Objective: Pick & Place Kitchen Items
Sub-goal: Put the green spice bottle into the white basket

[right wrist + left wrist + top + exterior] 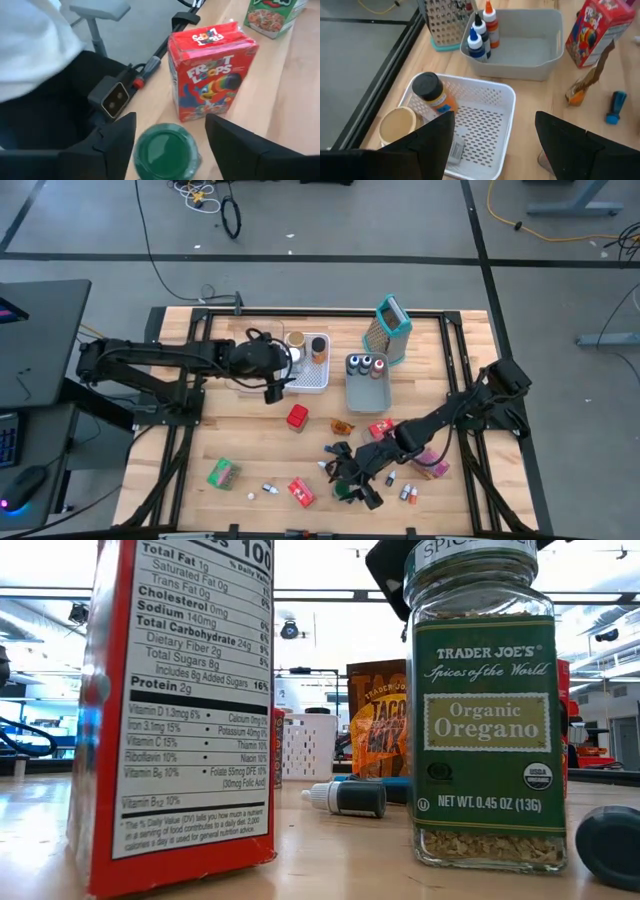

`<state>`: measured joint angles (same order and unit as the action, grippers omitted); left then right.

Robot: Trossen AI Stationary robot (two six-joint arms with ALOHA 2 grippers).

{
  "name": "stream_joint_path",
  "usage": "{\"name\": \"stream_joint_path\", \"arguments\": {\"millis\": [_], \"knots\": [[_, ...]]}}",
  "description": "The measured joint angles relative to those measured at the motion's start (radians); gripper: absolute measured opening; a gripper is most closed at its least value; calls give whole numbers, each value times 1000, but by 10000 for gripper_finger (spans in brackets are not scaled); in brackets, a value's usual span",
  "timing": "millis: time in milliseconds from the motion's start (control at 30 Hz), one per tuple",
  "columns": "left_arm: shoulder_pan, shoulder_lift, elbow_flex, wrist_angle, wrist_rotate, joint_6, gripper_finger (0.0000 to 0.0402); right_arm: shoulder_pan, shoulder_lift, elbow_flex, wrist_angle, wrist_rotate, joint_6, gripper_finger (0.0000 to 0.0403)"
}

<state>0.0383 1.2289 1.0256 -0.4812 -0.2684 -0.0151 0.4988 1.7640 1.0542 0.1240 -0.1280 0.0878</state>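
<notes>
Oregano jar (pixel 487 700): stood upright at table's near edge, green lid (pixel 165 152) between my R fingers.
R gripper (pixel 167 150): jaws wide, straddled the lid, I saw no squeeze.
Froot Loops box (pixel 210 70): upright just beside jar.
L gripper (pixel 492 142): wide, empty, over white basket (pixel 495 92) w/ orange bottle (pixel 432 92).
Grey bin (pixel 520 62): three dropper bottles inside.

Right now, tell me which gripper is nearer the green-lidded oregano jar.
Right. The right gripper is open directly over the oregano jar, its fingers either side of the lid. The left gripper hovers far off over the white basket.
</notes>
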Motion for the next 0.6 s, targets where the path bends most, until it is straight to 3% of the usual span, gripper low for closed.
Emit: {"name": "stream_joint_path", "arguments": {"millis": [267,500,600], "knots": [[0,0,0,-9,0,-4,285,9,8,0,-3,5,6,310],[0,0,0,-11,0,0,282,19,65,0,-22,48,-7,312],[0,0,0,-17,0,1,282,18,68,0,-25,50,-35,295]]}}
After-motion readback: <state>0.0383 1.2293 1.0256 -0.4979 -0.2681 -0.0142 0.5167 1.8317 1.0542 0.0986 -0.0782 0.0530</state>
